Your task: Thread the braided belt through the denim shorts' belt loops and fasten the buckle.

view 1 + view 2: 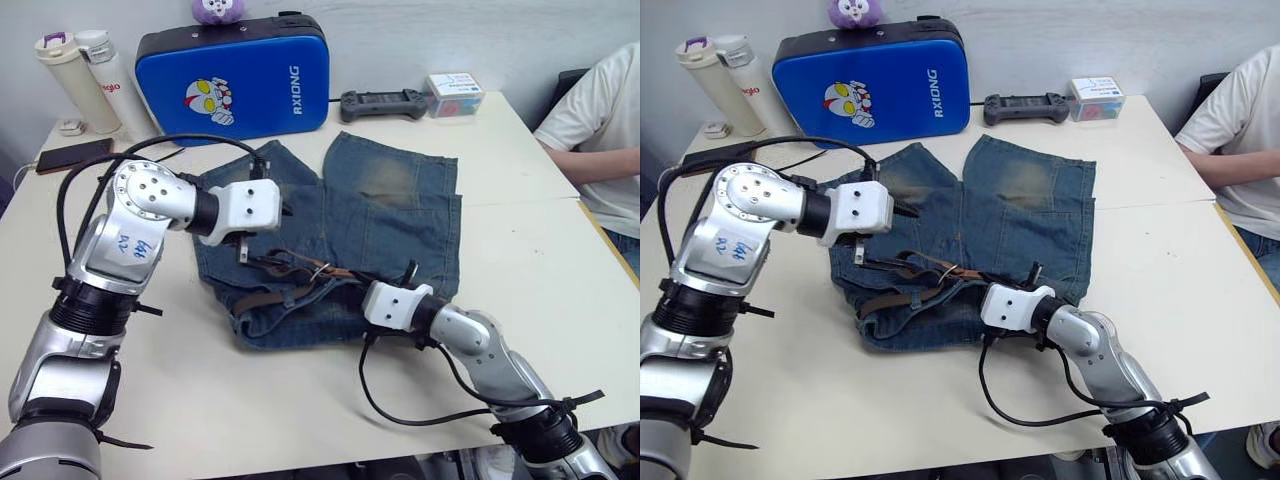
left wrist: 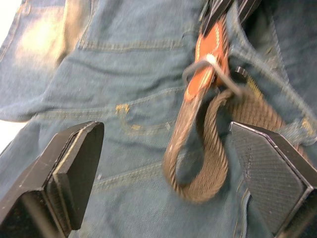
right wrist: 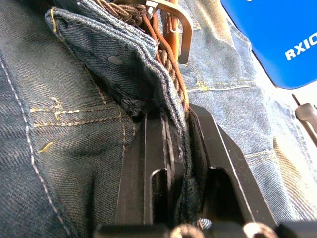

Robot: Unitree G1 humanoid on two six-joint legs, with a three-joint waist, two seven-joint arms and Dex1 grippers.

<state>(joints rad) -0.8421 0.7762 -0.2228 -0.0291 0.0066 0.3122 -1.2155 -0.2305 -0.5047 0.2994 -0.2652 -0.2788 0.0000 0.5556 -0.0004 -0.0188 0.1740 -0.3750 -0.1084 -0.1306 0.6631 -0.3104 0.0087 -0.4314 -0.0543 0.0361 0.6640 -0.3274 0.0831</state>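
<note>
— Pinching anything, the right gripper (image 1: 992, 300)?

— Yes, its black fingers (image 3: 148, 163) are closing tight on a fold of the waistband of the denim shorts (image 1: 400, 215), with the braided belt (image 1: 290, 290) running along that same fold, at the near edge of the shorts.

— And the shorts themselves, how are they lying?

— Flat on the white table (image 1: 300, 410), waistband toward the robot, legs pointing away toward the blue case (image 1: 235, 80).

— Which way is the belt running?

— Its long axis is lying across the waistband, left to right. A brown loop of it is sagging out at the robot's left side, and the tan leather end with the buckle (image 2: 210, 69) is sitting near the middle of the waistband.

— The left gripper (image 2: 168, 163)?

— Hovering over the left part of the shorts, fingers spread wide, holding nothing, with the belt's loop lying between them below.

— Farther back?

— A black controller (image 1: 383, 103), a small box (image 1: 455, 95) and two bottles (image 1: 85, 80) are standing along the far edge. A person's sleeve (image 1: 600, 100) is showing at the right.
</note>
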